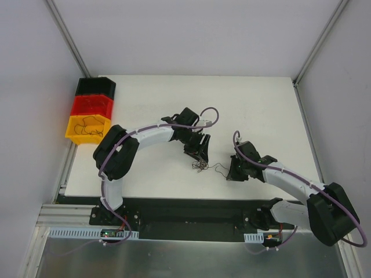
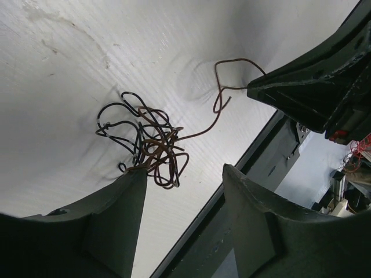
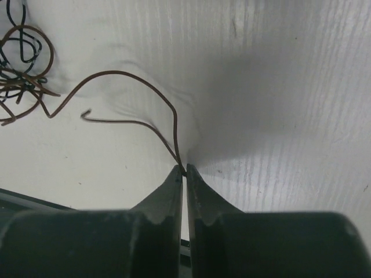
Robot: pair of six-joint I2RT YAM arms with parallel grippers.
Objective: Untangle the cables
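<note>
Close to the near edge of the table [image 1: 174,98], the right pincer [image 3: 184,169] is pressed together and pinches a brown wire [image 3: 133,78]. That wire is partly pulled out, but its other end runs back into the bunch. A bit farther in, the cables [image 2: 148,142] lie on the table in a small knot of black and brown loops. The left pincer [image 2: 184,172] hangs spread wide just over them, holding nothing. So the job looks barely started, and most loops need pulling apart. Far back on the left, a yellow bin [image 1: 87,128] may hold more wires, though that is hard to see.
</note>
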